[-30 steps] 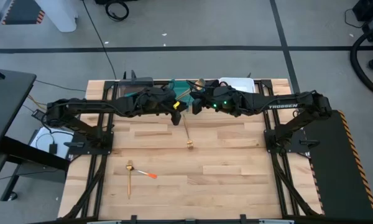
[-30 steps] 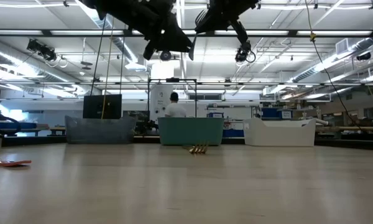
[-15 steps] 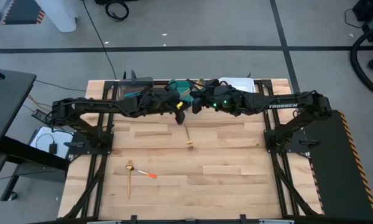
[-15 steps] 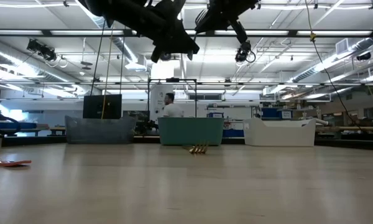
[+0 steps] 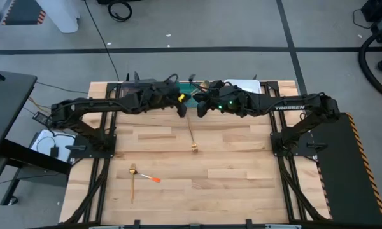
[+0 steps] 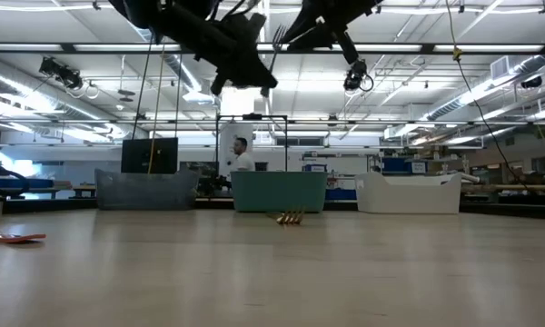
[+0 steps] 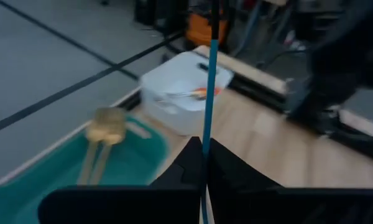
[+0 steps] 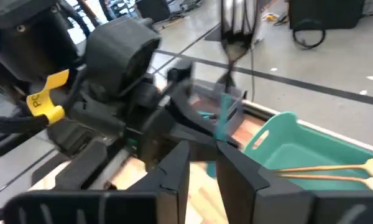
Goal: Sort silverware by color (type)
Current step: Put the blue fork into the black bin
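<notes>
Gripping blue-handled fork (image 7: pixel 209 81) in closed left fingers (image 7: pixel 202 163) above teal bin (image 5: pixel 192 91); right fingers (image 8: pixel 202 163) parted, just beside.

High cam looked straight down over the whole table (image 5: pixel 242 178), both arms in frame. Low cam sat at tabletop level, faced across the wood w/ three bins along the far edge: grey bin (image 6: pixel 145 189), teal bin (image 6: pixel 279 191), white bin (image 6: pixel 409 193). L wrist cam looked close past its own fingers toward the teal bin (image 7: pixel 62 168) & white bin (image 7: pixel 183 87). R wrist cam, also close, faced the other arm and shared the teal bin (image 8: pixel 311 155).
</notes>
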`<state>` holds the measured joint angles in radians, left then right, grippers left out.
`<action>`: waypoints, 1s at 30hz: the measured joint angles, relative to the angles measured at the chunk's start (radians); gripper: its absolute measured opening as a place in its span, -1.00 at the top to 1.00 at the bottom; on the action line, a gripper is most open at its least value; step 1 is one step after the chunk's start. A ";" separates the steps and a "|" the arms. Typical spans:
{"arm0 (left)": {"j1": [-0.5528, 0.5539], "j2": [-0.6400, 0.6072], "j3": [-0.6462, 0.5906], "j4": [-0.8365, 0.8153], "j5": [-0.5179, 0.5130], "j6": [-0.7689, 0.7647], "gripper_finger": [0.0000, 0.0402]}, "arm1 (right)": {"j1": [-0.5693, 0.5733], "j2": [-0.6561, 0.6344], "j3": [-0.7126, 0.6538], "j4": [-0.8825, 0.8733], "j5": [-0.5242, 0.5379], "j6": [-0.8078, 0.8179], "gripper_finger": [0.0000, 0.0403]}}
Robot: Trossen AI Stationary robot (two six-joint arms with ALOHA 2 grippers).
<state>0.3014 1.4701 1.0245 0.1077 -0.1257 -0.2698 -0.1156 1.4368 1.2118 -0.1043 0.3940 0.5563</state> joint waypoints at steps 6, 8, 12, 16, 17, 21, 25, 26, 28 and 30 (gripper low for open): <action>0.128 -0.106 0.000 -0.346 -0.092 0.172 0.94 | -0.044 0.000 0.000 -0.013 -0.005 -0.066 0.51; 0.183 -0.137 0.000 -0.505 -0.146 0.234 0.94 | -0.060 0.000 0.000 -0.024 -0.019 -0.125 0.51; 0.310 -0.156 -0.001 -0.804 -0.201 0.323 0.94 | -0.095 0.000 0.000 -0.029 -0.024 -0.220 0.51; 0.436 -0.147 -0.072 -0.840 -0.212 0.364 0.92 | -0.134 0.000 0.000 -0.028 -0.024 -0.281 0.51; 0.460 -0.147 -0.097 -0.828 -0.213 0.376 0.91 | -0.143 0.000 0.000 -0.029 -0.023 -0.292 0.51; 0.521 -0.147 -0.174 -0.767 -0.212 0.414 0.90 | -0.180 0.000 0.000 -0.029 -0.023 -0.306 0.51; 0.539 -0.147 -0.208 -0.726 -0.211 0.418 0.89 | -0.215 0.000 0.000 -0.030 -0.028 -0.307 0.51; 0.543 -0.147 -0.213 -0.723 -0.211 0.430 0.89 | -0.223 0.000 0.000 -0.030 -0.029 -0.307 0.51; 0.547 -0.147 -0.215 -0.719 -0.211 0.463 0.89 | -0.237 0.000 0.000 -0.031 -0.030 -0.310 0.51; 0.547 -0.147 -0.215 -0.715 -0.211 0.488 0.87 | -0.250 0.000 0.000 -0.031 -0.031 -0.317 0.51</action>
<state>0.8483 1.3228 0.8097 -0.6069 -0.3370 0.2187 -0.3653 1.4368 1.2118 -0.1349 0.3634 0.2391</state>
